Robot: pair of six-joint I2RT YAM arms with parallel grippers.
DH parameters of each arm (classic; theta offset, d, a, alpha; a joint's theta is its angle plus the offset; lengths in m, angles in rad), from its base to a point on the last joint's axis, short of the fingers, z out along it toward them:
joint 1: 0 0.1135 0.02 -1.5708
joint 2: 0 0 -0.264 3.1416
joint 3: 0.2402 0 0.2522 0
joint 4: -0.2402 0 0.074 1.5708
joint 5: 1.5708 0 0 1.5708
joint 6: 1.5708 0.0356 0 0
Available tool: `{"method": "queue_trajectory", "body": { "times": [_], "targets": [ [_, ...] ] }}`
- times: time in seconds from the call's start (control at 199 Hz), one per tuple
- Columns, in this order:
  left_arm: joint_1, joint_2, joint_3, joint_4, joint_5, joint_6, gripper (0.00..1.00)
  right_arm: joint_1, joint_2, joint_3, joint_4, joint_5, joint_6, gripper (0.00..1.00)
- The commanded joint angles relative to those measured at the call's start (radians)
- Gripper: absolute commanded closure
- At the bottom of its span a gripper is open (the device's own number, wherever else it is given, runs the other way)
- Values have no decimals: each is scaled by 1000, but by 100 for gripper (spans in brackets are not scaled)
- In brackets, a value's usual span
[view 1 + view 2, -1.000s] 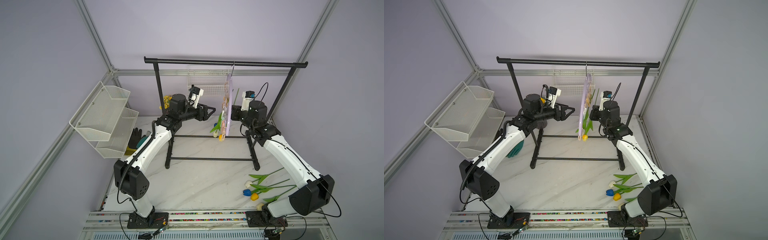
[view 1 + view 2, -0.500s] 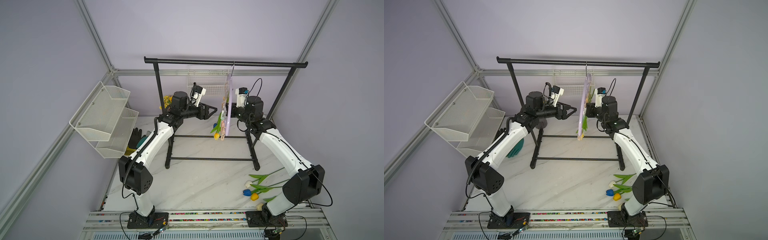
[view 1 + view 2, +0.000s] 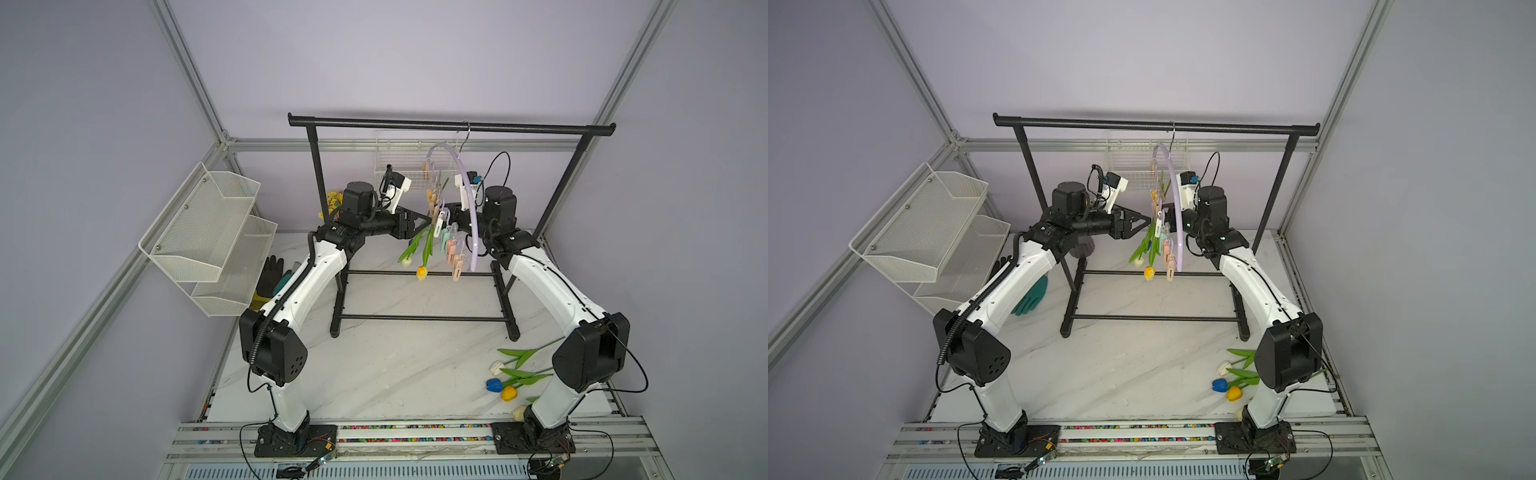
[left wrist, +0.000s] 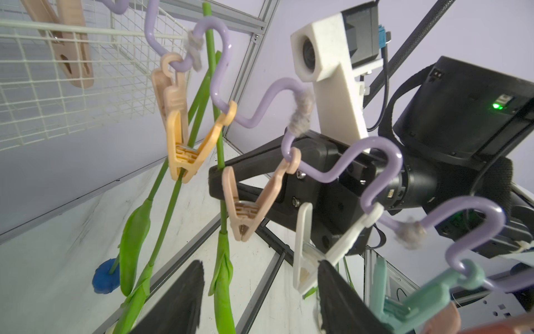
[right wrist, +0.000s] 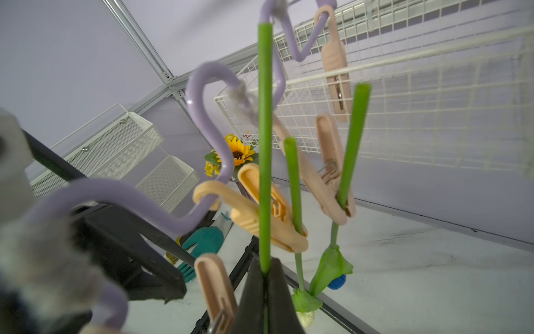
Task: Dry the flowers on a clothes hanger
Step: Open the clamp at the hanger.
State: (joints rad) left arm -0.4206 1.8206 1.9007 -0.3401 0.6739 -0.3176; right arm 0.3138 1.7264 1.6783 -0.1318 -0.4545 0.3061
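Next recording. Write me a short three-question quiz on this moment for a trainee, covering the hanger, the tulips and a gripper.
1. True or false: the right gripper is shut on a tulip stem.
2. The clothes hanger hangs by its hook from: A the black rack bar; B the wire basket; C the mesh shelf.
3. Fill in: in the right wrist view, ___ other stems are clipped in pegs.
Key: 1 true; 2 A; 3 two.
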Motion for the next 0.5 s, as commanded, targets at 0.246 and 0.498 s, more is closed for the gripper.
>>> {"method": "queue_trajectory", "body": {
  "times": [0.246, 0.498],
  "targets": [
    [10, 14, 85, 3, -5, 11, 44, -7, 5, 30, 76, -108, 32, 100],
    [-23, 15, 88, 9, -52, 16, 47, -7, 4, 23, 91, -128, 46, 100]
  ]
}}
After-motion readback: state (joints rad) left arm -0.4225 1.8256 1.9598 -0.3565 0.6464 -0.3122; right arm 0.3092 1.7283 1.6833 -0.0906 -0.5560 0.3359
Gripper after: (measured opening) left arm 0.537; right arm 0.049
